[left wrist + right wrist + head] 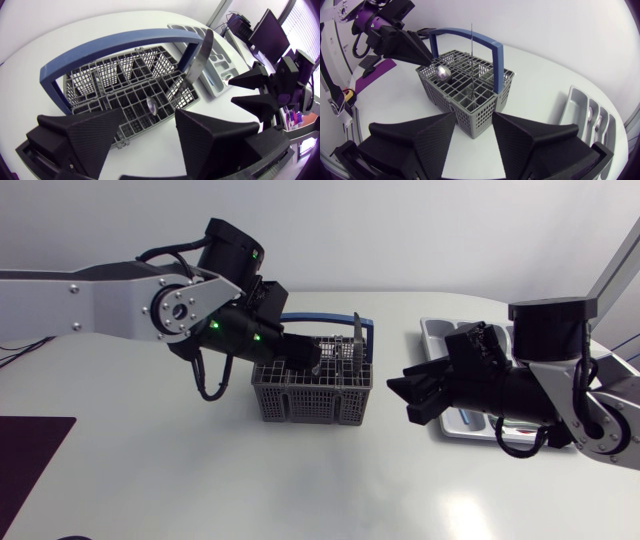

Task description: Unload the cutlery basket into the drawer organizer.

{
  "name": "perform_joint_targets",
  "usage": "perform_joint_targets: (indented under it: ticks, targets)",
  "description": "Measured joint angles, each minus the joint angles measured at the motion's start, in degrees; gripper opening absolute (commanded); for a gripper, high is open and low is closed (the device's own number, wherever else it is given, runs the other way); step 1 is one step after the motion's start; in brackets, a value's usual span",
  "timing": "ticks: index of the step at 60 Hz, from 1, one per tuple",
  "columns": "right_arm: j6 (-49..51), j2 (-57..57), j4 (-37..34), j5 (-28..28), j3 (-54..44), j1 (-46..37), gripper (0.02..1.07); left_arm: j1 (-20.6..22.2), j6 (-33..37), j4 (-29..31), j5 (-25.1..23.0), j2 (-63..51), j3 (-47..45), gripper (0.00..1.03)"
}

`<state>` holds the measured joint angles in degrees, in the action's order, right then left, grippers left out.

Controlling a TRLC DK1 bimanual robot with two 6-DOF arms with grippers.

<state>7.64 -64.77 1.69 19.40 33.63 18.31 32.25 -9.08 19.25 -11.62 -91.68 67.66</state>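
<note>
Over the cutlery basket (315, 392) on the desk (150, 470), left jaws hang open above a spoon (151, 106). Right jaws are open by the drawer organizer (432, 332). Next, I think: go down and pinch the spoon.

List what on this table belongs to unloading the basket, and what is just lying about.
Belongs to the job:
- cutlery basket
- knife, standing upright in the basket
- spoon, in the basket
- drawer organizer, already holding some cutlery

Just lying about:
- dark mat, at the table's front left, on the near side of the left arm
</note>
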Motion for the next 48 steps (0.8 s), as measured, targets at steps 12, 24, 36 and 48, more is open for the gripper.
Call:
perform_joint_targets:
  ticks: [12,24,36,48]
  targets:
    - [0.0,0.0,1.2,0.0,-0.9,0.0,0.58,1.4,-2.4,-1.7,2.2,0.0,-0.2,0.91]
    - [0.0,0.0,1.7,0.0,-1.5,0.0,0.58,2.0,-4.3,-2.9,3.2,-0.2,-0.3,0.84]
    - [0.0,-0.1,2.8,0.0,-1.9,0.0,0.58,2.1,-5.5,-3.3,3.2,-2.1,-0.3,0.74]
    - [0.0,-0.1,3.3,0.0,-1.9,0.0,0.58,2.1,-6.6,-4.3,3.3,-2.6,-0.3,0.64]
